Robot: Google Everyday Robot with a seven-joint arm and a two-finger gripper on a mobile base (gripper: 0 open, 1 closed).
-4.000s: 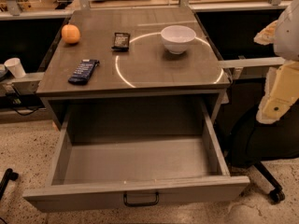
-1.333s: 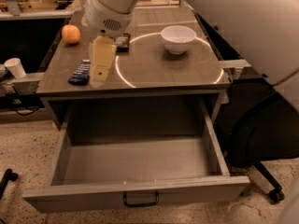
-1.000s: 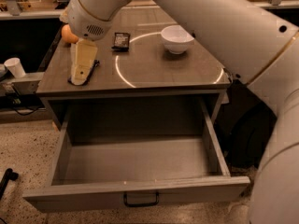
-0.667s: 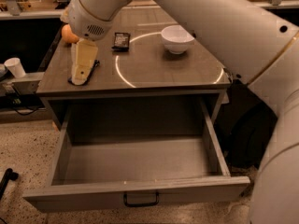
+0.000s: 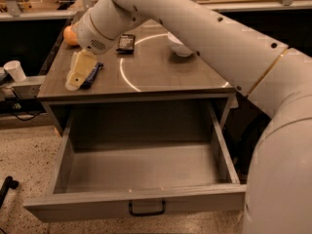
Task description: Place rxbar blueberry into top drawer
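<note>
Hand (image 5: 77, 78) is now lowered against rxbar blueberry (image 5: 93, 74), near the desk's (image 5: 161, 77) front-left corner; grip state cannot be told. Bar is best pinched across its width, lifted clear, before transfer to open top drawer (image 5: 97, 201).

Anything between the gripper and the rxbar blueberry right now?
Nothing: the camera view shows the gripper directly beside the rxbar blueberry, overlapping its left edge.

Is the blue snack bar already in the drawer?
No, the rxbar blueberry lies on the tabletop by the pincer, and the top drawer holds nothing.
</note>
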